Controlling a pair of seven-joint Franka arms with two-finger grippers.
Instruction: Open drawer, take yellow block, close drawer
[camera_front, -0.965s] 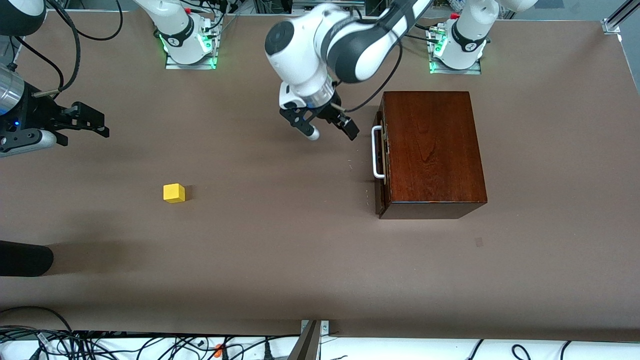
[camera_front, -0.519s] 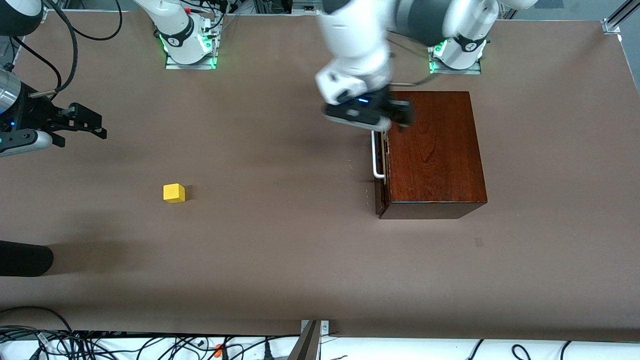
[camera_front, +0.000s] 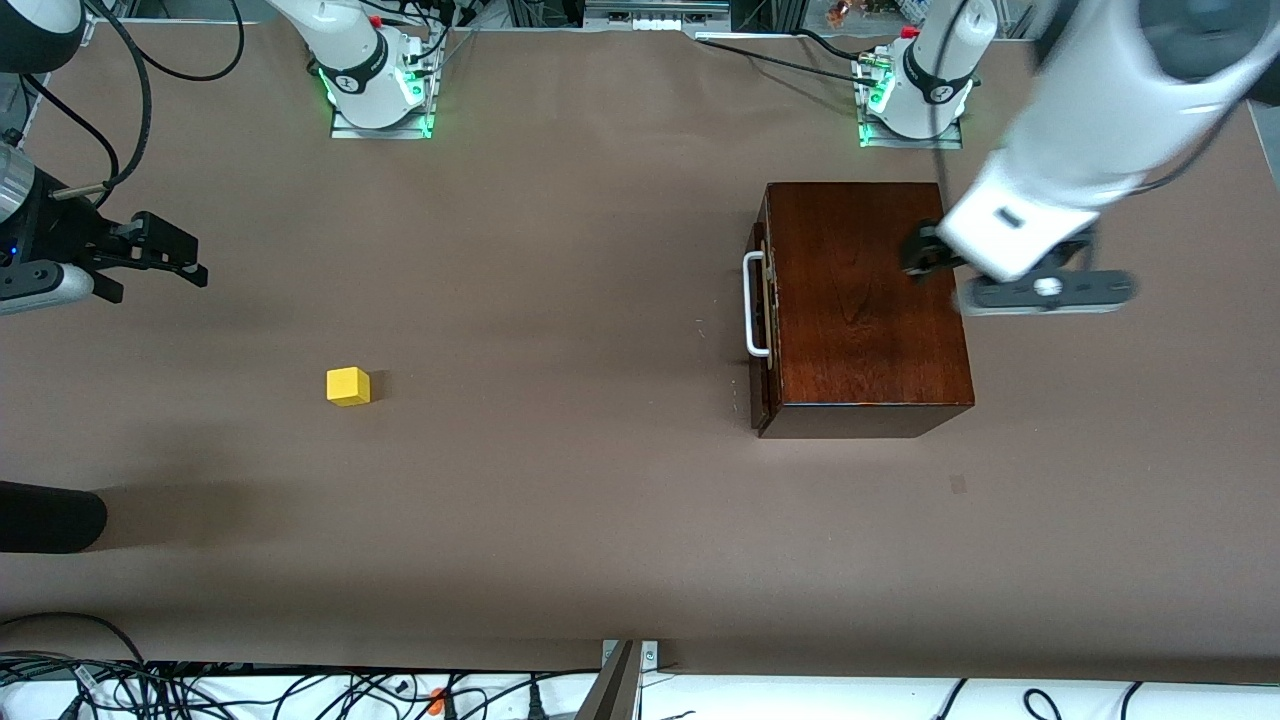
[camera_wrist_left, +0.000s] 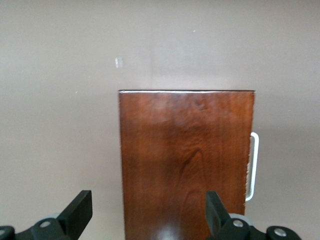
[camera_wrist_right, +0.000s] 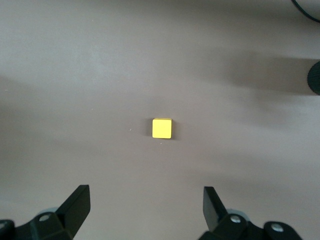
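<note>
The drawer is shut in the reddish-brown wooden box (camera_front: 860, 300), with its white loop handle (camera_front: 756, 305) flat against the dark front. The box top also shows in the left wrist view (camera_wrist_left: 185, 160), with the handle (camera_wrist_left: 254, 165) at its edge. My left gripper (camera_front: 948, 262) is open and empty in the air over the box's edge at the left arm's end (camera_wrist_left: 147, 215). The yellow block (camera_front: 348, 386) sits on the bare table toward the right arm's end. My right gripper (camera_front: 165, 250) is open and empty, up over the table with the block below it (camera_wrist_right: 162, 128).
A dark rounded object (camera_front: 50, 515) lies at the table's edge at the right arm's end, nearer the front camera than the block. Cables (camera_front: 250, 690) run along the near edge. The two arm bases (camera_front: 375, 80) stand at the top.
My left arm has swung from in front of the drawer's handle, across the box top, to the box's edge at the left arm's end. The right gripper has drifted slightly. Block and drawer have not moved.
</note>
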